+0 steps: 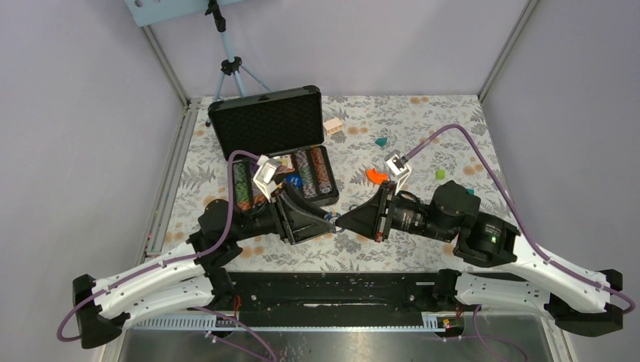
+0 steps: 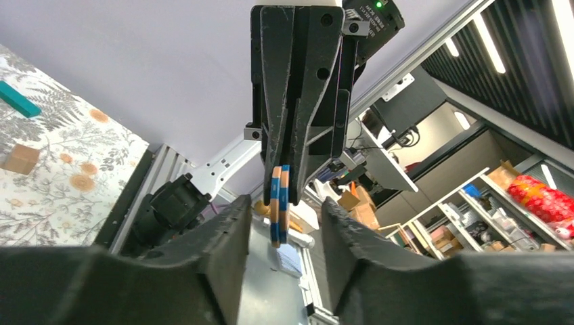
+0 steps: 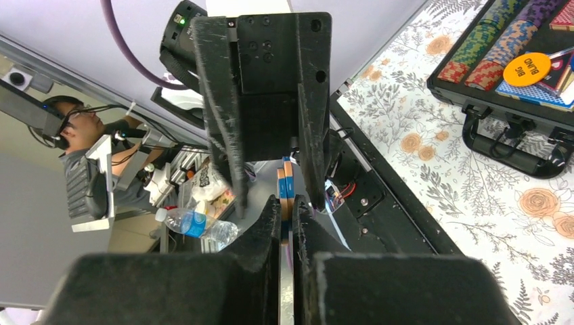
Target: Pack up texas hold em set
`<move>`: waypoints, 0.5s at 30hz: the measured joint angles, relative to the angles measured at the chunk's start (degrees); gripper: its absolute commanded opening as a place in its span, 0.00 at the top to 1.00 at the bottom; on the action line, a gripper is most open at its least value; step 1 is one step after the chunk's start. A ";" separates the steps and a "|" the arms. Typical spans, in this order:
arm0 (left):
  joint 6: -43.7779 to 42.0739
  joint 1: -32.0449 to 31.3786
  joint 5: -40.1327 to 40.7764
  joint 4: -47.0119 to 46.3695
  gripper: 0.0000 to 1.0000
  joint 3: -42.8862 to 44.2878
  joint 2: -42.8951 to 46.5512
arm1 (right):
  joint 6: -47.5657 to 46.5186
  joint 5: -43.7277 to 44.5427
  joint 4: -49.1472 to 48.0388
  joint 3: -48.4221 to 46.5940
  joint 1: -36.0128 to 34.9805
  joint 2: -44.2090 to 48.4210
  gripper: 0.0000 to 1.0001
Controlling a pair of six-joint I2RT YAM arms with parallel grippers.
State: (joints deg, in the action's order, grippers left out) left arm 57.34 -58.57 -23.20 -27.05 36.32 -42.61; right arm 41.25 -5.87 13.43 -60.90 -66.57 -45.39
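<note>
Left gripper (image 1: 331, 218) and right gripper (image 1: 341, 221) meet tip to tip just in front of the open black briefcase (image 1: 266, 124), its tray holding rows of poker chips (image 1: 305, 172); an orange block (image 1: 375, 176) lies nearby.

Soft, even light from above brightens the tabletop (image 1: 423, 143), with only faint, soft-edged shadows. In the left wrist view ceiling strip lights (image 2: 489, 42) glare; its own fingers (image 2: 223, 257) look dark, slightly blurred.

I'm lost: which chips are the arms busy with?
Find the open black case on the floral table; in front of it the left tool and right tool meet tip to tip. The right tool pinches blue and orange chips in the air, unlike the rows in the case.
</note>
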 measured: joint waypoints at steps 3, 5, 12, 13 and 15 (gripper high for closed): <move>-0.98 -0.07 0.61 2.16 0.32 0.11 0.44 | -0.79 0.87 0.20 0.00 0.00 -0.31 1.00; -2.29 -0.04 1.70 5.40 0.25 0.37 1.46 | -1.86 1.95 0.92 -0.02 0.00 -0.20 1.00; -7.28 3.08 7.23 19.19 0.07 1.97 8.79 | -8.22 8.00 4.09 -2.27 0.42 -0.11 1.00; -8.15 4.61 7.98 22.05 0.06 2.62 10.14 | -9.20 8.83 4.11 -2.38 0.61 -0.22 1.00; -9.68 8.37 9.38 27.39 0.05 3.82 12.41 | -11.41 10.25 4.24 -2.60 1.73 -1.16 1.00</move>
State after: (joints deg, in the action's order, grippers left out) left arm 47.66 -50.19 -13.82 0.34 40.14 -30.20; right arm 29.85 4.38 17.67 -63.51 -64.84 -46.54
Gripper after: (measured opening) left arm 0.934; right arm 0.049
